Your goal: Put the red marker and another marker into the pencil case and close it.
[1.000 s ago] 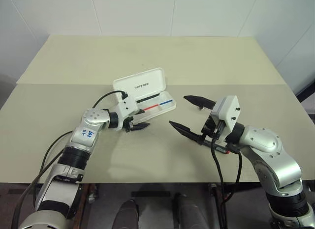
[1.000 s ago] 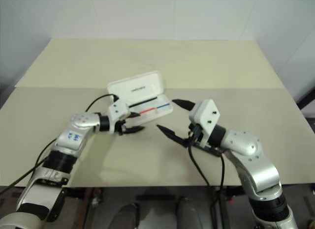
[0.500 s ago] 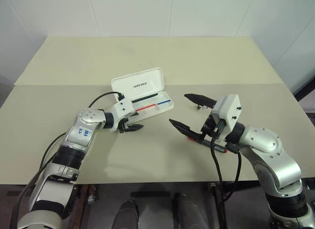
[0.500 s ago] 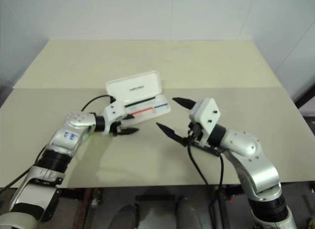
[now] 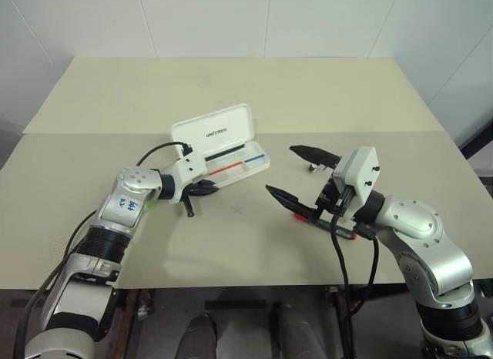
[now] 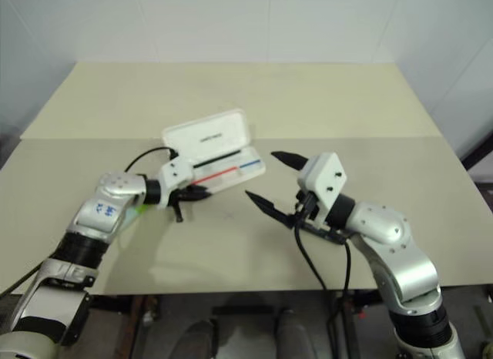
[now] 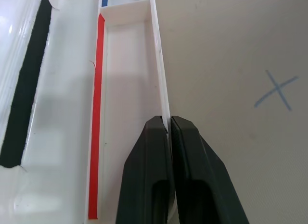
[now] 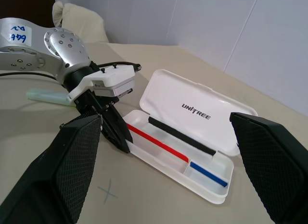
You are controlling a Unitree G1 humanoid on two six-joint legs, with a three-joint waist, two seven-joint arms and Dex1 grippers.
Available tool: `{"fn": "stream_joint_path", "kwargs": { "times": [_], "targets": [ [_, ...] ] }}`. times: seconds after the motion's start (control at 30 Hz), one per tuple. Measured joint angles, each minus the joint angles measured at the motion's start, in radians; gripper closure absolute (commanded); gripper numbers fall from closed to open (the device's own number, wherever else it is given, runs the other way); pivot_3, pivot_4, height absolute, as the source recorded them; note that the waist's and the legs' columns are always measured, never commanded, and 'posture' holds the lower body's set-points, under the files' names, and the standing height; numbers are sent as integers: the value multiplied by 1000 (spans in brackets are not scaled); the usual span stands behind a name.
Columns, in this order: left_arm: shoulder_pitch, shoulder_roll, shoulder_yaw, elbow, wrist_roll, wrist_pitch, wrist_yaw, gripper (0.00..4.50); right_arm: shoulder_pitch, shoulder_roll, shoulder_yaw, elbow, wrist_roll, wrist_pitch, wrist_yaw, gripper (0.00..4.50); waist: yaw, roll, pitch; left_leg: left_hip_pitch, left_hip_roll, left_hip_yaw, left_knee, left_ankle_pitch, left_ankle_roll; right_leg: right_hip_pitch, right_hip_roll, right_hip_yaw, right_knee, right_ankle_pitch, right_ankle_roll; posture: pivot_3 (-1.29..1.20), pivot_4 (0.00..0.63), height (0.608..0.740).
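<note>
The white pencil case [image 5: 219,133] lies open at the table's middle, its lid tipped back. My left gripper [image 5: 202,188] is shut on the thin near wall of its tray [image 7: 159,80], at the tray's left end. The red marker [image 5: 297,217] lies on the table under my right wrist, partly hidden by it. Behind my left forearm lies the pale green marker [image 8: 45,95], off to the case's left. My right gripper [image 5: 283,171] hangs open above the table right of the case, holding nothing.
A flat black strip [image 8: 180,136] sits along the lid's hinge, and a red strip and a blue strip [image 8: 159,143] in the tray. A small shiny metal object [image 5: 312,167] lies by my right gripper. A blue cross [image 7: 275,91] is marked on the table in front of the case.
My left gripper's fingers, apart before, have closed onto the tray's near wall. The right arm has not moved.
</note>
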Motion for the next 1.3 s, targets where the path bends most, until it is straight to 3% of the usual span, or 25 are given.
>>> {"fn": "stream_joint_path", "kwargs": {
  "times": [0.27,0.47,0.63,0.97,1.17,1.3],
  "targets": [
    [17,15,-11,-31,-15,-66,-116,4485,1,-6,-5,3,1,-2,12,0,5,0,0,-1,0,0,-1,-1,1,0,0,0,-1,-1,-1,0,150,740],
    [119,89,-39,-222,-56,-98,-272,4485,64,-48,-45,2,15,-2,41,0,7,0,0,-2,0,0,-2,-2,1,-1,0,0,-1,-2,1,0,150,740],
    [168,125,-41,-293,-59,-102,-299,4485,120,-76,-81,-20,36,3,51,0,6,0,0,-1,0,0,-1,-2,1,0,0,0,-1,-5,-5,0,150,740],
    [170,132,-43,-253,-41,-177,-293,4485,158,-84,-117,-65,62,23,47,0,4,0,0,-1,0,0,0,-2,2,0,0,0,-1,-5,-5,0,150,740],
    [170,131,-43,-250,-41,-149,-285,2864,156,-90,-119,-65,68,37,42,0,4,0,0,-1,0,0,1,-2,2,0,0,0,-1,-5,-5,0,150,740],
    [170,137,-32,-314,-102,-31,-306,2864,141,-89,-117,-65,68,37,42,0,4,0,0,-2,0,0,1,-2,2,0,0,0,-1,-5,-5,0,150,740]
  ]
}}
